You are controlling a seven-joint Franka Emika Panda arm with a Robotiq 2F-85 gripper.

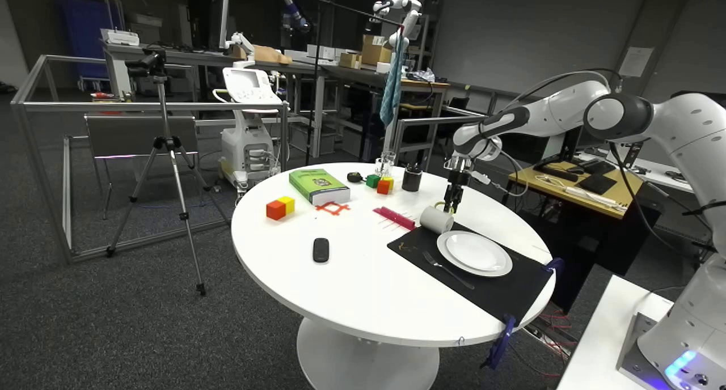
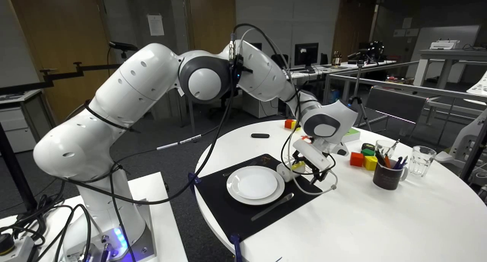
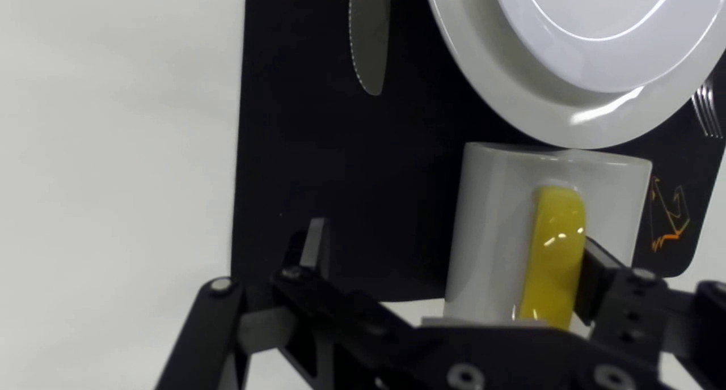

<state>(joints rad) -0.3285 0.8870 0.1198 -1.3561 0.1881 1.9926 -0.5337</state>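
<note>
Glossy white mug (image 3: 493,225) on its side by the plates (image 3: 601,21), yellow handle (image 3: 554,254) facing up; jaws spread wide, one finger (image 3: 600,282) close beside that handle.

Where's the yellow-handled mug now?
The mug lies on its side, right of centre in the wrist view, below the plates, its handle within the open claw.

The white arm (image 2: 159,71) has grey joint covers (image 2: 207,63), black cables (image 2: 152,203) and a black, seemingly screw-studded pincer (image 3: 455,258).
</note>
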